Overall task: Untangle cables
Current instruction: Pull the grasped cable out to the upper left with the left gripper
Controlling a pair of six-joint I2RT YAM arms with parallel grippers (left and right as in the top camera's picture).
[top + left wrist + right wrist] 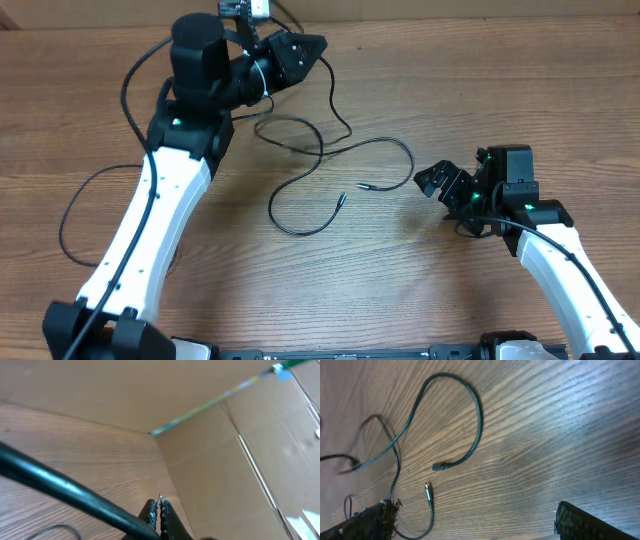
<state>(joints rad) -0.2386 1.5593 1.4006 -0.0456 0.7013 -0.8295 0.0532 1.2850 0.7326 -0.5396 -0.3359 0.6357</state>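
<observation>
Thin black cables lie in loose crossed loops mid-table. Two free ends rest side by side: a black plug and a silvery-tipped plug. One strand climbs from the loops to my left gripper at the table's far edge. That gripper is shut, with a thin silvery sliver showing between its tips. My right gripper stands wide open just right of the free ends, with nothing between its fingers.
A cardboard wall rises right behind the left gripper at the table's far edge. The left arm's thick black leads curve over the table's left part, and one of the thin cables crosses the left wrist view. Both arm bases sit along the near edge.
</observation>
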